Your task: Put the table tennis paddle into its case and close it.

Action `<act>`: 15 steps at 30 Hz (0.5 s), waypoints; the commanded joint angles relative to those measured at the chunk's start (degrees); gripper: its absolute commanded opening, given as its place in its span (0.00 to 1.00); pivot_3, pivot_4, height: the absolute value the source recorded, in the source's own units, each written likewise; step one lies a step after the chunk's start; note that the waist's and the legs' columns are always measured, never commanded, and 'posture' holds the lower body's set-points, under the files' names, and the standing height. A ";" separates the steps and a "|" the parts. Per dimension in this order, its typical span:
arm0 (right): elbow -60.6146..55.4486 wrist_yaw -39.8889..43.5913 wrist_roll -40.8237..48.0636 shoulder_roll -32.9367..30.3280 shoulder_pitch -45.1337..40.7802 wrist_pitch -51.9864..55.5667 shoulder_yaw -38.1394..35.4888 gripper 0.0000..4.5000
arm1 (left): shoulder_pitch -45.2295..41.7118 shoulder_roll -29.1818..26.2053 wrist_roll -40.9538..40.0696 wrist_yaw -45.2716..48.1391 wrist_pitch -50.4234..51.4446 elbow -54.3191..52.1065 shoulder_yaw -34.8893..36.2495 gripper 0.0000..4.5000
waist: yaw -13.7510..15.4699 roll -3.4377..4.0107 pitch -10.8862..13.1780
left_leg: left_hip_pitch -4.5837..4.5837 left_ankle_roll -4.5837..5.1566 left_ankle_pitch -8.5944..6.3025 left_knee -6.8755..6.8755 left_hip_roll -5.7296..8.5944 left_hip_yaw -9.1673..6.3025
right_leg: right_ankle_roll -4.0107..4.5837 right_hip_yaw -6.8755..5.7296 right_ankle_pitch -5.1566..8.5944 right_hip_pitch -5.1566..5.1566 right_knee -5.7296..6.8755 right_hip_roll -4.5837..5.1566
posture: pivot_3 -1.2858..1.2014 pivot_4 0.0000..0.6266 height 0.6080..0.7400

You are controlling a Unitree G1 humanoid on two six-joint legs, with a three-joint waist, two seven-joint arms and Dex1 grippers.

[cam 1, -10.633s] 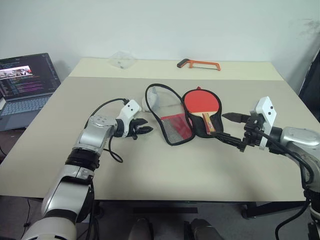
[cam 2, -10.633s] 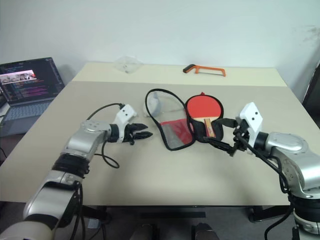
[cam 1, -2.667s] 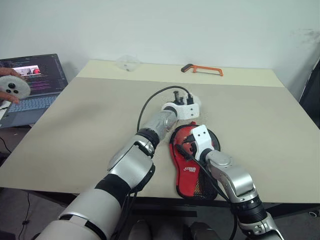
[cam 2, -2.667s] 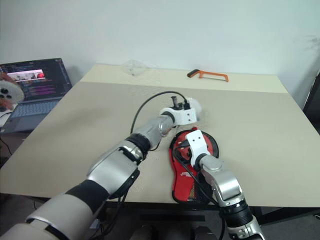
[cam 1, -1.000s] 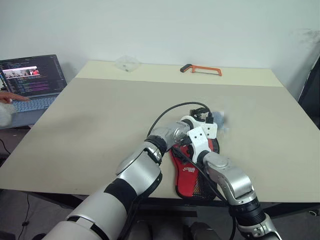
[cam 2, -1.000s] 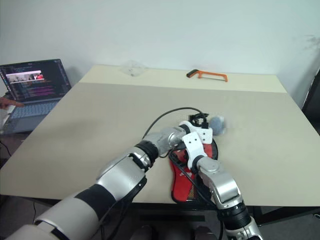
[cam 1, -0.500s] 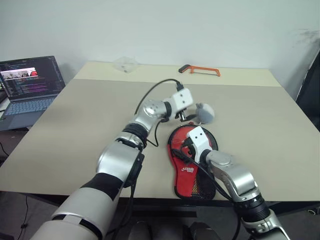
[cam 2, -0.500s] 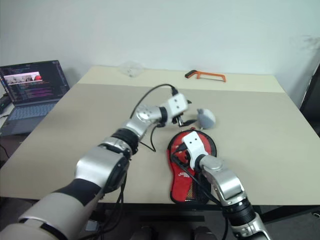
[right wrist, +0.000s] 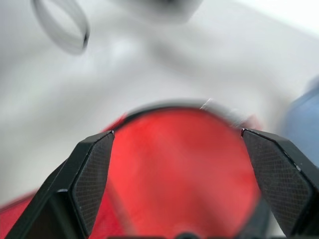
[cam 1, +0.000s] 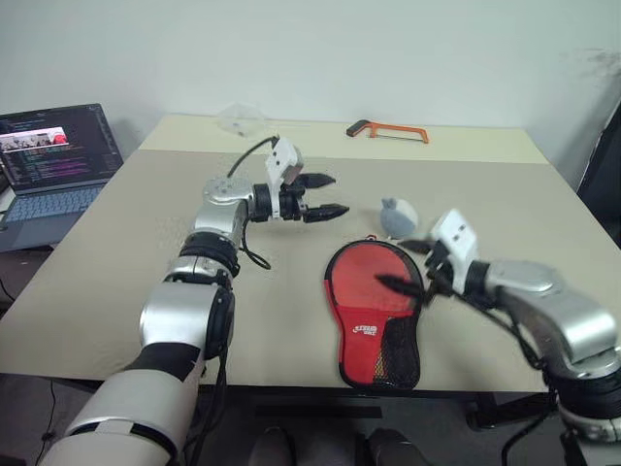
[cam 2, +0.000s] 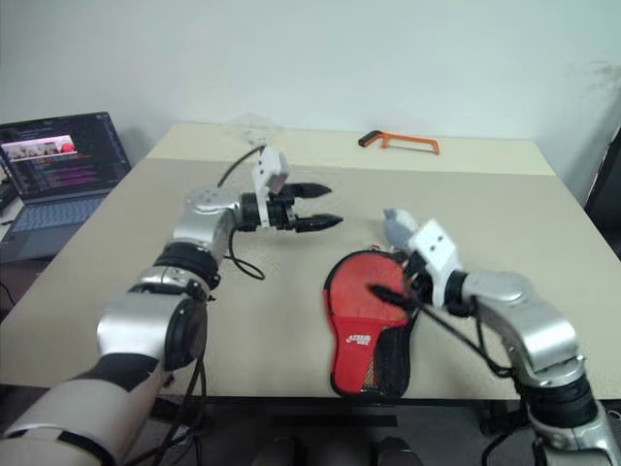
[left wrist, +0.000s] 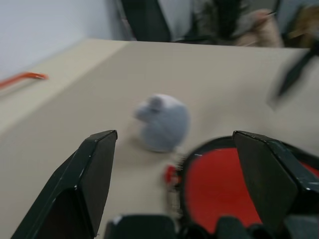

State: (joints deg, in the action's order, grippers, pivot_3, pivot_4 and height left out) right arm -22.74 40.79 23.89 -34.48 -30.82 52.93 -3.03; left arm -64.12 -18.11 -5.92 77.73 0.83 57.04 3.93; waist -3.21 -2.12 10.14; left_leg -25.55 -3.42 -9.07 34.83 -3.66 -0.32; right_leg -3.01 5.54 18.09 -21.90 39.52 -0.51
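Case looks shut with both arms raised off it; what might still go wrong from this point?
The right gripper hangs open just over the case; a dip could snag and drag it. The case's mesh end lies near the table edge, so a nudge might slide it off. The grey pouch beside it could be knocked.

Lighting even, bright, diffuse; faint shadows beneath the case (cam 1: 374, 316). Wrist views soft, motion-blurred: the pouch (left wrist: 163, 122) smeared, background beyond it unfocused.
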 commanded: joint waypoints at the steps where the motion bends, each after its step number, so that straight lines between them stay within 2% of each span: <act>1: 8.91 -4.11 -1.60 0.64 -5.24 -3.65 -3.87 1.00 | 6.38 2.61 -3.94 -1.22 7.86 -14.59 -1.56 0.90 | 0.00 0.00 0.00 | 0.00 0.00 0.00 0.01 -0.01 0.00 | 0.01 0.00 -0.01 0.00 0.01 0.00 | 0.52 0.24 1.00; 6: 26.69 -13.97 -8.17 5.85 -14.10 -11.26 -3.20 1.00 | 16.48 7.34 -3.25 -10.40 10.85 -27.80 -4.91 0.90 | 0.04 0.04 0.02 | 0.00 0.02 0.01 0.09 0.00 0.01 | 0.03 0.07 -0.02 -0.08 0.19 0.00 | 0.52 0.24 1.00; 12: 45.41 -19.73 -11.71 11.62 -22.10 -20.44 -3.38 1.00 | 20.19 9.76 4.99 -23.14 8.10 -27.24 -11.90 0.90 | -0.02 0.10 0.05 | 0.01 0.03 0.02 0.11 0.02 0.10 | 0.04 0.17 -0.03 -0.18 0.39 0.00 | 0.52 0.24 1.00; 15: 51.82 -19.33 -11.59 14.37 -24.62 -23.55 -3.20 1.00 | 21.41 10.37 6.91 -27.81 11.69 -27.65 -13.90 0.90 | -0.04 0.14 0.07 | 0.00 0.03 0.02 0.10 0.02 0.13 | 0.04 0.18 -0.03 -0.21 0.40 0.00 | 0.52 0.24 1.00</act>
State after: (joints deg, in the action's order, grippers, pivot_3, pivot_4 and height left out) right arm 28.02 21.25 12.39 -20.48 -53.23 32.20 -5.57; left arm -42.76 -8.27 0.30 52.05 11.43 31.09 -9.12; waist -3.26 -1.99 10.21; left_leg -25.57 -3.39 -9.05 34.91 -3.64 -0.18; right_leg -2.97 5.72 18.06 -22.14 39.92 -0.51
